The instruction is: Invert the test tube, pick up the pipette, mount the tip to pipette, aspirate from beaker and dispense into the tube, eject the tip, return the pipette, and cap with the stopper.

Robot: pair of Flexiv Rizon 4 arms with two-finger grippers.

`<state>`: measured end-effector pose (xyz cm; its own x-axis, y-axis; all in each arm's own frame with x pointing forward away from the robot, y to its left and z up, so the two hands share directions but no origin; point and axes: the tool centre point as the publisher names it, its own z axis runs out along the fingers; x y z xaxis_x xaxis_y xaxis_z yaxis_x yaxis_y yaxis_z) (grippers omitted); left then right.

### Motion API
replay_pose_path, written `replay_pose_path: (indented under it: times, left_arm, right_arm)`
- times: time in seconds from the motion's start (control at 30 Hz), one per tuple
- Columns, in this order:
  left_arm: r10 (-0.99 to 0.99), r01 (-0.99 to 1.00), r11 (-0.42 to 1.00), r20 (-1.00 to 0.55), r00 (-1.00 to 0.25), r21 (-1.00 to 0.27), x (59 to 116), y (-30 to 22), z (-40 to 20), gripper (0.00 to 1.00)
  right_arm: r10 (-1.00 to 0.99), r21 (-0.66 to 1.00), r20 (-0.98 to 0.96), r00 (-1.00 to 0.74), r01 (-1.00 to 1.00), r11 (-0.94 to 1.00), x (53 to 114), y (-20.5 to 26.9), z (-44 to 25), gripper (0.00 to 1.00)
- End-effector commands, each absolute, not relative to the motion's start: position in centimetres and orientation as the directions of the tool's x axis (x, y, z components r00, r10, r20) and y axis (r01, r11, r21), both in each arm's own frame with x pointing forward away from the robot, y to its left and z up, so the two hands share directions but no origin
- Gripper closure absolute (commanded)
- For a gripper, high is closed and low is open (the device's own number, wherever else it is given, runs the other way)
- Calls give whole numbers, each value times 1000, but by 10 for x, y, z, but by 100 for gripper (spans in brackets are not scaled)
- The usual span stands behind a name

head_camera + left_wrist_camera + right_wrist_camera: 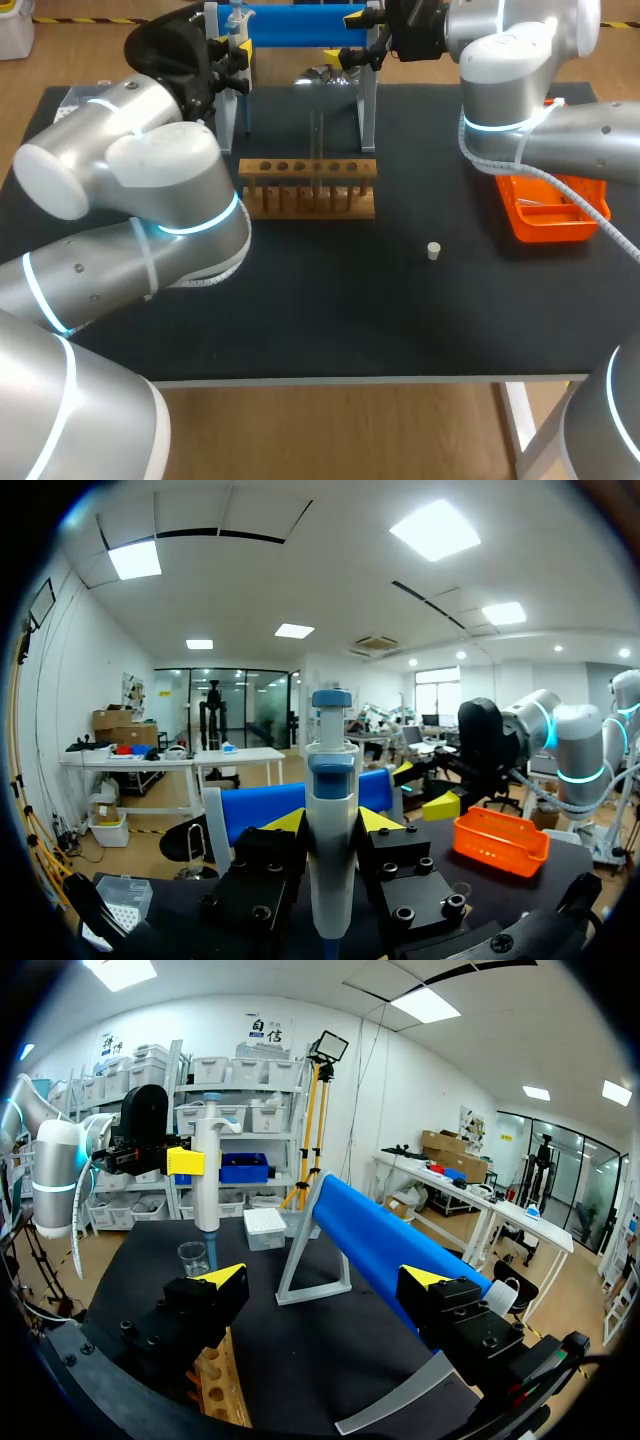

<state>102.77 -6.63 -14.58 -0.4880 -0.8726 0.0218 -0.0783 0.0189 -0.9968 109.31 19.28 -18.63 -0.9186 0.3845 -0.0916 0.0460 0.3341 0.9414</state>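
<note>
My left gripper (332, 825) is shut on the white pipette (330, 810), held upright at the left end of the blue stand (300, 25). In the head view that gripper (232, 62) is at the table's back left. My right gripper (325, 1276) stands open at the stand's right end, with the blue bar (390, 1235) running ahead between its fingers. The wooden rack (307, 187) sits mid-table with a clear tube (317, 150) upright in it. A small glass beaker (193, 1257) stands below the pipette. The pale stopper (433, 251) lies alone to the right of the rack.
An orange tray (555, 210) sits at the right edge under my right arm. A white tip box (265, 1228) stands at the far left of the table. My left arm's big elbow (170, 200) hangs over the table's left side, close to the rack.
</note>
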Motion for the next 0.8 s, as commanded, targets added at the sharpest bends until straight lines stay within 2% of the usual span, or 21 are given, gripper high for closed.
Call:
replay_pose_path:
  times: [0.03, 0.8]
  left_arm:
    - [-978, -88, 19, 0, -207, -996, 1045, -78, -147, 100]
    - [-994, -123, 20, -7, -106, -992, 1085, -63, -163, 100]
  right_arm:
    - [381, 940, -90, -920, 48, 338, 1094, 192, -185, 0]
    - [381, 940, -90, -920, 48, 338, 1094, 192, -185, 0]
